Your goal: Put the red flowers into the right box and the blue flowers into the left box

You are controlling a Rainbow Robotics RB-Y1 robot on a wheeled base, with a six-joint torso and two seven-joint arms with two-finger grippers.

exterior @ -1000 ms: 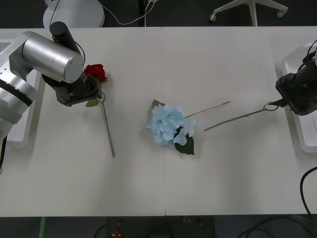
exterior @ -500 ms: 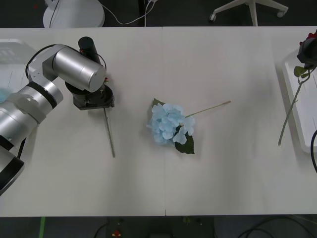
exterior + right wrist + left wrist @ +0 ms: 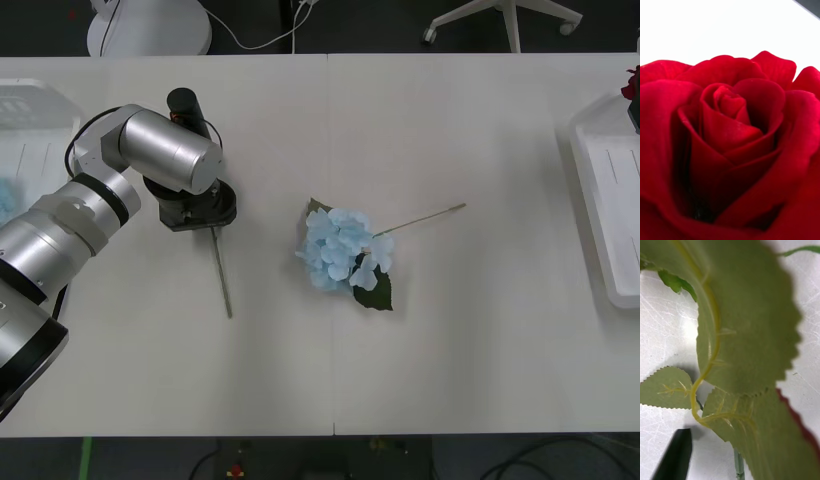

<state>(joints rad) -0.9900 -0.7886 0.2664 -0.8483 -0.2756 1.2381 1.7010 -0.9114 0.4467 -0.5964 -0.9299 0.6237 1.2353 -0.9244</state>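
Red rose (image 3: 730,142) has left the table with the right gripper, grip unclear; I'm closing the left gripper (image 3: 200,208), fingers hidden, on the second rose's stem (image 3: 221,270).

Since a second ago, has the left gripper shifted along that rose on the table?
Yes. The left gripper moved rightward and nearer along the table, toward the blue flower, now covering the rose's bloom.

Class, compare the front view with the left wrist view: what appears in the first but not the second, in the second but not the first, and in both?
Front view alone: the blue flower lying mid-table, the right box at the table's right edge, and the left arm bent over a rose stem. Left wrist view alone: serrated green leaves seen close, with a dark red edge beside them. Shared: the white table and that stem.
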